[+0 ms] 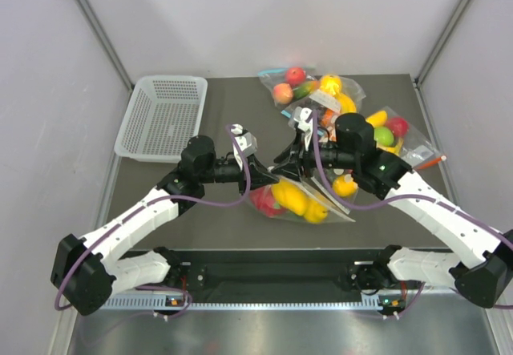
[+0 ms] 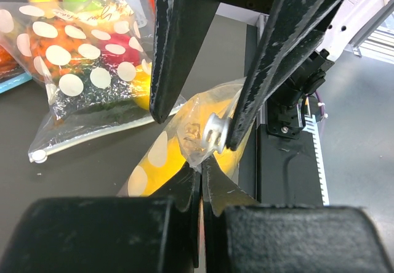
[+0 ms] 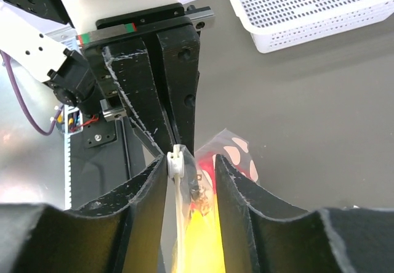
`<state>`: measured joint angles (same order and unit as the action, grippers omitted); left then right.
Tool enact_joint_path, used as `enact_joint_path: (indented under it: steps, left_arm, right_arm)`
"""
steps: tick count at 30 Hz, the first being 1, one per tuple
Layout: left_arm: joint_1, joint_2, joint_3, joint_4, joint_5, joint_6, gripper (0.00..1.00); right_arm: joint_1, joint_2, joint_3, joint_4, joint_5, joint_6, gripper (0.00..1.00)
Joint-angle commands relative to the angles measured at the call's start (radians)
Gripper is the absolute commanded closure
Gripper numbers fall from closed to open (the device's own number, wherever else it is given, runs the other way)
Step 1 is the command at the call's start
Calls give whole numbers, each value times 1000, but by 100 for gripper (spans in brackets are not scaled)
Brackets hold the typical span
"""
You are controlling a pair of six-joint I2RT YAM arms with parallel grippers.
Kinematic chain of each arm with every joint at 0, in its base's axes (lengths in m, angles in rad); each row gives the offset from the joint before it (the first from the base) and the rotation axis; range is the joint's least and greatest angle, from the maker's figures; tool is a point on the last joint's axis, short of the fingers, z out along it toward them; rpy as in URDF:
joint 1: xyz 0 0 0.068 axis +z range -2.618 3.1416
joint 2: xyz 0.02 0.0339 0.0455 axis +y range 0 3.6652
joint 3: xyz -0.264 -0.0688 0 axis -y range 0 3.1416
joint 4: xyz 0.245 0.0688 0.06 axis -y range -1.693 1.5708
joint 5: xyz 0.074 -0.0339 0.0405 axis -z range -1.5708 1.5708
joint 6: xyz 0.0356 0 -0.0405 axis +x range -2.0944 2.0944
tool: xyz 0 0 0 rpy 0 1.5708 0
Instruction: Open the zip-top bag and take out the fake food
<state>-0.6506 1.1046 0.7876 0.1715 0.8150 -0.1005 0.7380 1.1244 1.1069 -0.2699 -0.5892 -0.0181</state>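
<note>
The zip-top bag (image 1: 303, 204) is clear with white dots and lies at the table's middle. It holds the fake food: yellow pieces (image 1: 290, 197) and a red one (image 1: 264, 203). My left gripper (image 1: 272, 172) is shut on a corner of the bag's top edge, as the left wrist view (image 2: 201, 171) shows. My right gripper (image 1: 298, 163) is open, its fingers on either side of the bag's top (image 3: 237, 153). The white slider (image 3: 175, 161) touches one finger. The yellow food (image 3: 200, 248) shows between the right fingers.
A white mesh basket (image 1: 160, 114) stands at the back left. Several other bags of toy fruit (image 1: 313, 90) lie at the back right, one dotted with orange showing through (image 2: 74, 69). A black rail (image 1: 280, 271) runs along the near edge.
</note>
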Motion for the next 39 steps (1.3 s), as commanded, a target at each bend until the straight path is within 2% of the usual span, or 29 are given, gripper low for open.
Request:
enact_joint_path:
  steps: [1, 5, 11, 15, 22, 31, 39]
  left_arm:
    - [0, -12, 47, 31, 26, 24, 100]
    - [-1, -11, 50, 25, 23, 27, 100]
    - [0, 3, 56, 25, 12, 21, 100]
    - [0, -6, 55, 26, -63, 5, 100]
    - [2, -26, 59, 25, -157, -21, 100]
    - [9, -28, 67, 11, -85, -18, 100]
    - [52, -46, 82, -52, -105, 4, 100]
  right_arm:
    - [12, 14, 13, 31, -14, -13, 64]
    - [14, 15, 8, 37, -63, -11, 68]
    - [14, -15, -13, 73, -75, -8, 86]
    - [14, -51, -47, 106, -54, -14, 100]
    - [14, -87, -47, 35, 46, -54, 100]
    - [12, -110, -64, 9, 158, -91, 100]
    - [8, -129, -79, -9, 180, -106, 100]
